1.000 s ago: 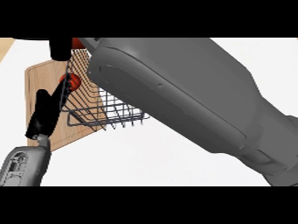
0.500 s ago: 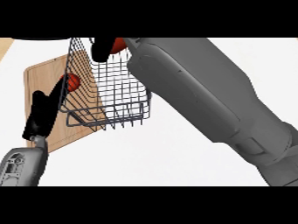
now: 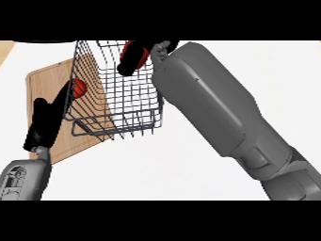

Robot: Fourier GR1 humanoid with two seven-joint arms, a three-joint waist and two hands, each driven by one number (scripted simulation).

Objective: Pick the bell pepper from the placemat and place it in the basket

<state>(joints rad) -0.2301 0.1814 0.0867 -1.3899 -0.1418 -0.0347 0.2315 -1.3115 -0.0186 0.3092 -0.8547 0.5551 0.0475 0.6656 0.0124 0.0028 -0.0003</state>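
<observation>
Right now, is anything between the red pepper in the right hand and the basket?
Nothing visible is. The right hand holds the bell pepper at the open top of the wire basket, by its far rim. Only the hand's own fingers curl round it.

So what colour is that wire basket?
Dark grey metal wire basket, seen best in the head view.

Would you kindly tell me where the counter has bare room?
Bare white counter lies below the basket, between the forearms. It is crowded around the cutting board: left robot hand, basket, right robot hand gripping the bell pepper.
</observation>
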